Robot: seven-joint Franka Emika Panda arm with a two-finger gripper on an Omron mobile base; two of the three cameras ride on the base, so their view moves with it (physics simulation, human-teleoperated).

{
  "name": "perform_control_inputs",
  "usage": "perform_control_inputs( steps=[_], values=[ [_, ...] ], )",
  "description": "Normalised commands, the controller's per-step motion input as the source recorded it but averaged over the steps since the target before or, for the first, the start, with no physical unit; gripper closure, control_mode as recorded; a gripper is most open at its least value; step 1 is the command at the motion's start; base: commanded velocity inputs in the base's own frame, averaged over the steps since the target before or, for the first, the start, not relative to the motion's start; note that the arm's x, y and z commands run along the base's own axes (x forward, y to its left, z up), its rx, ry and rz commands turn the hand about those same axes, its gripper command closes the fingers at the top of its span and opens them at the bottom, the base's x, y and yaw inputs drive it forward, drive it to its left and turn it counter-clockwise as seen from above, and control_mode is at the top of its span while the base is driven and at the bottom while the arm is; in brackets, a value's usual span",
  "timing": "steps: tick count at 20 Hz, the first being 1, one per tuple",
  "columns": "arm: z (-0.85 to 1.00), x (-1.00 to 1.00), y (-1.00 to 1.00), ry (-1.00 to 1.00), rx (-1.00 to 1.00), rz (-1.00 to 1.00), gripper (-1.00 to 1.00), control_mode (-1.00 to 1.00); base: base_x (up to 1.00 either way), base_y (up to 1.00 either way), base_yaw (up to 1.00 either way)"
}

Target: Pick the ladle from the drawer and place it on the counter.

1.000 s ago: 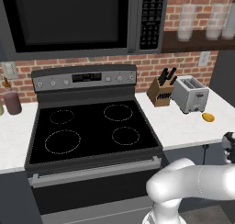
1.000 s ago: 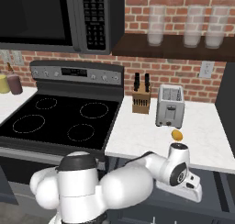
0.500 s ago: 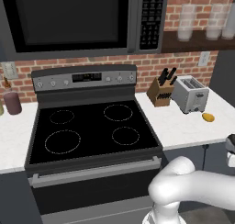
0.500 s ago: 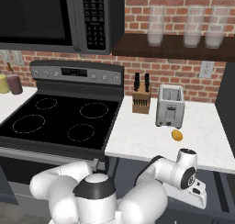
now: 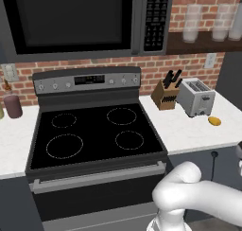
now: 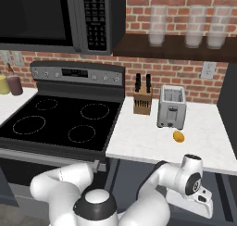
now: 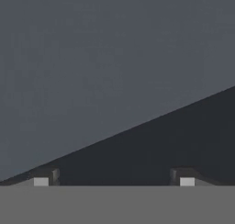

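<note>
Seemingly gripper [image 7: 114, 179] gapes wide, facing indistinct grey cabinet front [image 7: 92, 58]

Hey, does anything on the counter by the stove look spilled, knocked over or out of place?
Nothing stands out. The knife block and toaster stand upright on the counter, and a small yellow-orange item lies loose in front of the toaster.

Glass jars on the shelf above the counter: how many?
3, in a row on the dark shelf: left jar, middle jar, right jar. More may sit beyond the frame.
</note>
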Motion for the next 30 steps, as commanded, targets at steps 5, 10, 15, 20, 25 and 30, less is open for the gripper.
perform_control_inputs(
  steps=[5, 10, 15, 20, 25, 30],
  values=[
    [-0.16, -0.91, -0.31, 0.10, 0.00, 0.00, -1.00, -1.00, 0.00, 0.00, 0.00],
    [-0.20, -1.00, -0.40, 0.07, 0.02, 0.00, -1.00, -1.00, 0.00, 0.00, 0.00],
    [-0.08, -0.94, -0.39, 0.04, 0.05, 0.00, -1.00, -1.00, 0.00, 0.00, 0.00],
    [0.11, -0.15, -0.04, 0.00, 0.02, 0.00, -1.00, -1.00, 0.00, 0.00, 0.00],
    [0.40, 0.09, 0.02, 0.00, 0.01, 0.00, -1.00, -1.00, 0.00, 0.00, 0.00],
    [0.33, 0.26, 0.04, -0.11, 0.00, -0.01, -1.00, -1.00, 0.00, 0.00, 0.00]
  ],
)
